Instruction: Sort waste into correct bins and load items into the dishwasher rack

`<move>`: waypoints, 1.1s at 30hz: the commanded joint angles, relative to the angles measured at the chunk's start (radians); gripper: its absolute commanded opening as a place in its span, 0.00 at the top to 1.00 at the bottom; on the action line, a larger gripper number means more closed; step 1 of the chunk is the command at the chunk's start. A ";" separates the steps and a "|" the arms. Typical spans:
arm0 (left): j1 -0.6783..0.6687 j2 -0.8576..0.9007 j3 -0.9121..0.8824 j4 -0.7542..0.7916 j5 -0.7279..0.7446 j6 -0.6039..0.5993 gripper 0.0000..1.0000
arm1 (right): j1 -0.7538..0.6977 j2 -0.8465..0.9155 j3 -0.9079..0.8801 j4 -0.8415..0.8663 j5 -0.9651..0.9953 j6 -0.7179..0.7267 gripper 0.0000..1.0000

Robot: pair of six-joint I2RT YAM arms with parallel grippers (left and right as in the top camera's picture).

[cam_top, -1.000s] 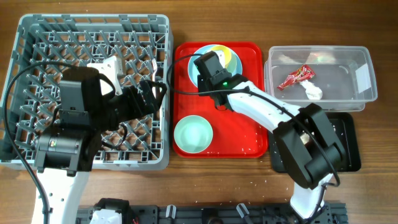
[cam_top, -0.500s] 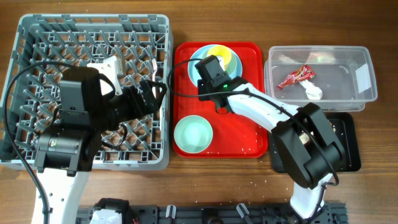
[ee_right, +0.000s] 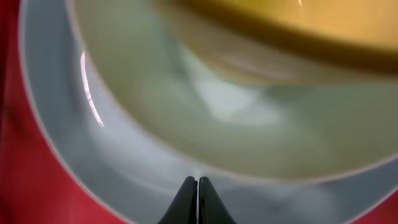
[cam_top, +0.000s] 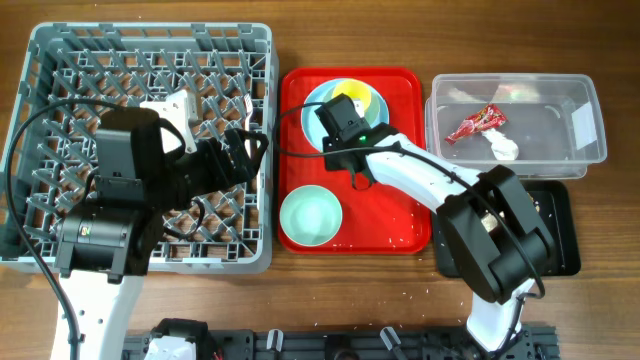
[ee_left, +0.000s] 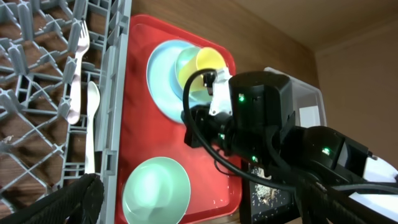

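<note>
My right gripper [cam_top: 337,106] is shut, with nothing seen between the fingers [ee_right: 198,182]. Its tips are at the light blue plate [cam_top: 309,104] [ee_right: 93,162], beside the pale green bowl [ee_right: 249,124] that holds the yellow cup [cam_top: 362,94] [ee_right: 298,25]. A light blue bowl with a mint tint [cam_top: 311,215] [ee_left: 155,190] stands alone at the red tray's front. My left gripper [cam_top: 246,152] is open and empty over the dishwasher rack's [cam_top: 150,32] right edge. The white fork [ee_left: 78,68] and spoon [ee_left: 92,124] lie in the rack. The red wrapper [cam_top: 475,123] and white tissue [cam_top: 503,148] lie in the clear tub [cam_top: 585,150].
The flat red tray [cam_top: 400,200] lies between the rack and the tub, with rice crumbs near its front right. The black tray [cam_top: 560,215] sits partly under my right arm and holds rice scraps [ee_left: 267,193]. A few crumbs lie on the wooden table in front.
My right gripper has slid a little toward the front across the plate. The left arm has not moved.
</note>
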 commanded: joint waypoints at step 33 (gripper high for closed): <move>0.003 -0.002 0.009 0.002 0.013 -0.002 0.00 | -0.181 -0.218 0.266 -0.530 -0.375 -0.130 0.71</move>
